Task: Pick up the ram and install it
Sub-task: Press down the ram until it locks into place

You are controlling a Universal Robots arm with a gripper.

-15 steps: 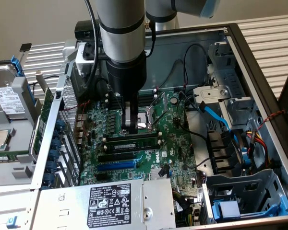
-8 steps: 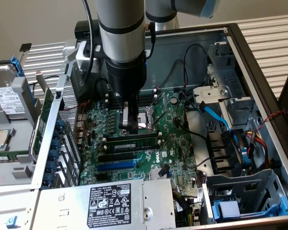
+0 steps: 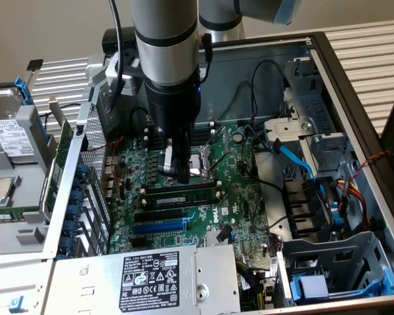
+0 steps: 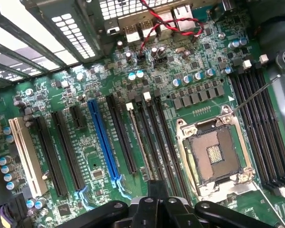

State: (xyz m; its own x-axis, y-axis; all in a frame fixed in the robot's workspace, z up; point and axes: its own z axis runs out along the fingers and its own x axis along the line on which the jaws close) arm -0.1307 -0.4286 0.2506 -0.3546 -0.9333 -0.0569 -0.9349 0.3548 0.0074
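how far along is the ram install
Done: the ram already stands on edge in a black memory slot beside the CPU socket. In hand: the tool is shut and sits close above the stick, gripping nothing that I can see. Left: I cannot tell whether the stick is pressed fully home or its end latches are closed, so seating may remain.

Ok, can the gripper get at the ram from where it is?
Probably yes. The gripper hangs just above the ram, which lies along a memory slot beside the CPU socket, and no cable or bracket crosses between them. Its jaws are shut, though.
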